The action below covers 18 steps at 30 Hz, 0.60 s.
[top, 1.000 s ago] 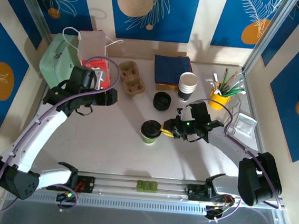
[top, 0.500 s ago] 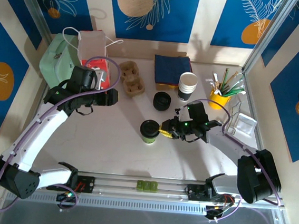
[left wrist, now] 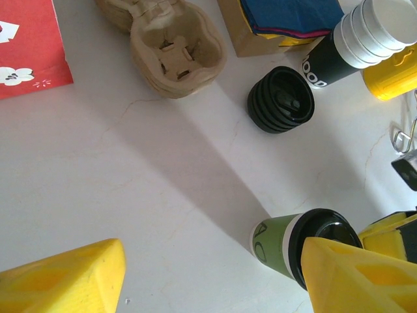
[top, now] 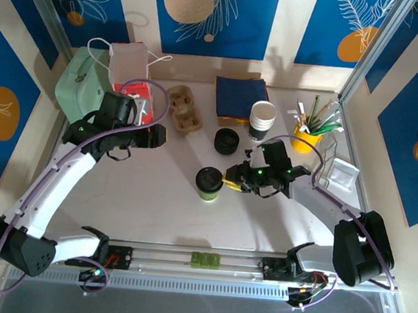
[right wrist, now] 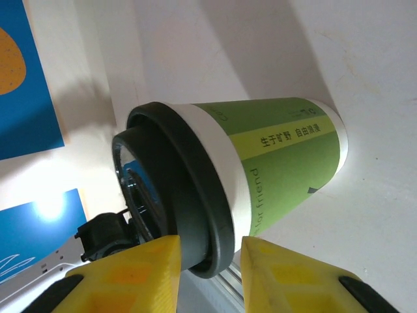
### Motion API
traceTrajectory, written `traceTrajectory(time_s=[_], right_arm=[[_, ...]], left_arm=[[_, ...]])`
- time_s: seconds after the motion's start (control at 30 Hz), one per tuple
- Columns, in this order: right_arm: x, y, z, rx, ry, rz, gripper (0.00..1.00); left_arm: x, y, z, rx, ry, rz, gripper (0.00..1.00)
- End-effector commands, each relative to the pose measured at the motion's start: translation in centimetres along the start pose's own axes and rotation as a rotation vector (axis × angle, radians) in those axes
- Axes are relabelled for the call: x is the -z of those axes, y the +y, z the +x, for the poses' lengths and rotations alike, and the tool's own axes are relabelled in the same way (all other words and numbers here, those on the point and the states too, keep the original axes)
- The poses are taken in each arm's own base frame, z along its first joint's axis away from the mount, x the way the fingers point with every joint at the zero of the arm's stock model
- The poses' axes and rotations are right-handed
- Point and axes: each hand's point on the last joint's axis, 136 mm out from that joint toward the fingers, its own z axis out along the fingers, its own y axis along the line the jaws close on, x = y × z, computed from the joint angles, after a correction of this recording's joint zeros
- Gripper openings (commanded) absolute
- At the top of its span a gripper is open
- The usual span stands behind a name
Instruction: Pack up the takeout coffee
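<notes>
Jaws of the right gripper (right wrist: pixel 210 251) stood narrowly parted on either side of the black lid's rim on the takeout coffee (top: pixel 208 183), a green-walled cup upright near the middle of the counter (top: pixel 153 195). Whether they pinched that rim or merely flanked it could not be told. On the left gripper (left wrist: pixel 212 261) the jaws were spread wide above bare counter, gripping nothing, apart from the cup.
</notes>
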Motion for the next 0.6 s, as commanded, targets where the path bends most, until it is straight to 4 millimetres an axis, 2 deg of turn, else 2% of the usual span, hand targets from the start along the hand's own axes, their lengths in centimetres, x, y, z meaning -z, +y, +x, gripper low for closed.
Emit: traceTrajectory(time_s=[0.0,0.17,0.37,0.4,0.5,0.57], right_arm=[[1.6,0.9,-0.4,0.027,-0.039,0.019,0.3],[3.6,2.1,-0.8,0.067,-0.106,0.004,0.42],[5.3,4.2,-0.3,0.195,-0.165,-0.04,0.44],[5.6,4.6,-0.1,0.22,-0.177,-0.05,0.47],[6.1,4.6,0.1,0.24,-0.21,-0.025,0.7],[6.3,4.2,0.3,0.217,-0.214,-0.006,0.74]], left_arm=[[0.4,-0.5,0.0,-0.023,0.011,0.036,0.72],[0.3,-1.5,0.3,-0.049,0.021,0.095,0.73],[-0.3,-3.1,1.1,-0.048,0.045,0.2,0.73],[-0.4,-3.4,1.3,-0.047,0.051,0.226,0.73],[-0.9,-4.4,2.0,-0.046,0.078,0.277,0.73],[-1.4,-4.8,2.6,-0.043,0.097,0.29,0.73]])
